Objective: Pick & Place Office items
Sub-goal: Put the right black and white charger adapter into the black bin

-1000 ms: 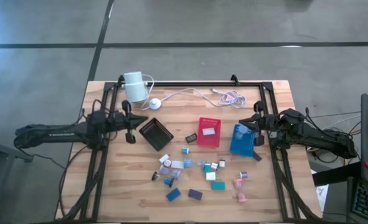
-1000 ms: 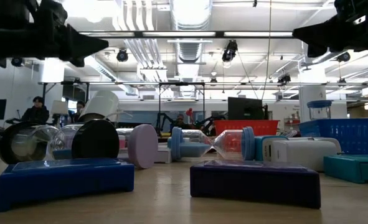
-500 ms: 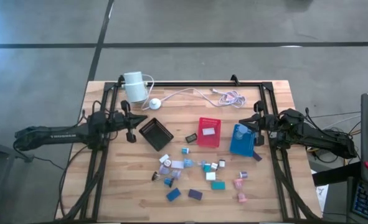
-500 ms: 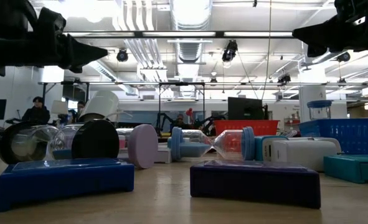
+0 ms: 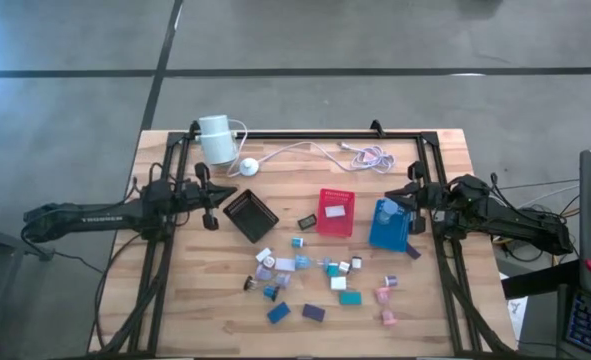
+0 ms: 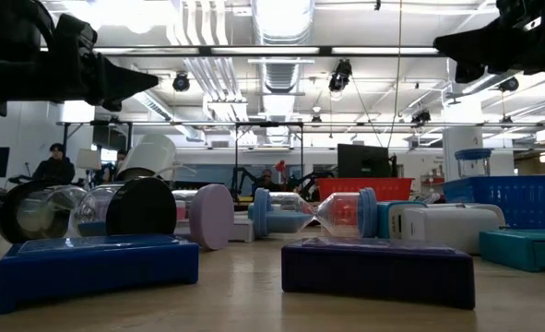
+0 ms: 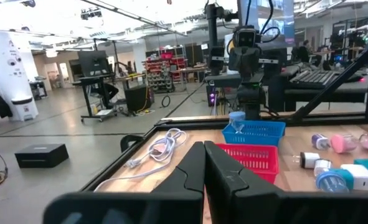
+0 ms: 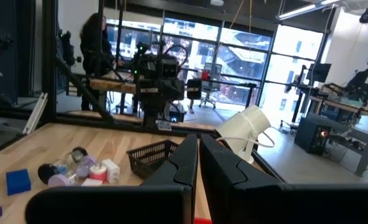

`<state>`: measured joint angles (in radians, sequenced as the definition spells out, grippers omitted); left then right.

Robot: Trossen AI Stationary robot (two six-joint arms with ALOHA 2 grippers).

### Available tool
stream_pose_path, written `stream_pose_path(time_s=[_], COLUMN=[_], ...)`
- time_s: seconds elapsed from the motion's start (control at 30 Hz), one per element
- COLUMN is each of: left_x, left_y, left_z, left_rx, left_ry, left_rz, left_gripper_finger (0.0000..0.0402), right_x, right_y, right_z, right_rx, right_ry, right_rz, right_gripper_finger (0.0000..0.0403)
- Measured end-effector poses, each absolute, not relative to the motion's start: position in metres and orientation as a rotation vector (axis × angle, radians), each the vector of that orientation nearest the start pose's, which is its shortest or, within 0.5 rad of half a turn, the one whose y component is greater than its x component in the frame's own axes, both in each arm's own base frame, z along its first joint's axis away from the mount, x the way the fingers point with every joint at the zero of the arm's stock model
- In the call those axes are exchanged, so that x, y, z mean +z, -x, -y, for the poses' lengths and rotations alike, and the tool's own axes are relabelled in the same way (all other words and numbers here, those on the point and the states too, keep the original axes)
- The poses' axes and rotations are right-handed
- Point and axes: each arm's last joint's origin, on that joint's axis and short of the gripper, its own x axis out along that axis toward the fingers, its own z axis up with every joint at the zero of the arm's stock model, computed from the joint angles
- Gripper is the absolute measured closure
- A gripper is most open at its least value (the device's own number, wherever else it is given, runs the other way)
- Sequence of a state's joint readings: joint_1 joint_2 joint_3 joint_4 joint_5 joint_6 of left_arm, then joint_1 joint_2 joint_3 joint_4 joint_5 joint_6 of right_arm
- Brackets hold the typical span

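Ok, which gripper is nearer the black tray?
Left. The left gripper sits shut just beside the black tray, at its left edge; the right gripper is across the table by the blue tray.

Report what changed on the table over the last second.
Only the left gripper shifted slightly, dipping a little; it is shut and holds nothing. The right gripper, also shut, and the office items stayed as they were.

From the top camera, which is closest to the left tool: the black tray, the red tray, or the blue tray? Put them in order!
Measured from the left tool:
1. Black tray, right beside it.
2. Red tray, mid-table.
3. Blue tray, far side, by the right tool.
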<state>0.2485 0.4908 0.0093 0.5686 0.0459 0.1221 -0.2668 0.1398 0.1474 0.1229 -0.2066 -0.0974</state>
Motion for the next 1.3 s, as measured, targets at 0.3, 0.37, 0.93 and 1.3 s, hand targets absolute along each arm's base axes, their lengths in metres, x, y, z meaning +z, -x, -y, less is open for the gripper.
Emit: stream_pose_path(time_s=[0.3, 0.37, 0.93, 1.3], left_x=[0.176, 0.176, 0.176, 0.175], left_y=[-0.125, -0.125, -0.125, -0.125], left_z=[-0.029, -0.029, -0.029, -0.029], left_rx=[0.154, 0.154, 0.153, 0.153], left_ry=[-0.071, -0.085, -0.055, -0.044], left_rz=[0.081, 0.08, 0.083, 0.074], left_gripper_finger=[0.0396, 0.0396, 0.0396, 0.0396], right_x=[0.225, 0.234, 0.282, 0.274], right_y=[-0.095, -0.096, -0.157, -0.197], right_z=[0.019, 0.016, -0.006, -0.041], right_rx=[-0.017, 0.028, -0.099, 0.007], right_ry=[-0.024, -0.018, -0.051, -0.173], right_rz=[0.165, 0.171, -0.683, -0.885], right_gripper_finger=[0.039, 0.039, 0.039, 0.0356])
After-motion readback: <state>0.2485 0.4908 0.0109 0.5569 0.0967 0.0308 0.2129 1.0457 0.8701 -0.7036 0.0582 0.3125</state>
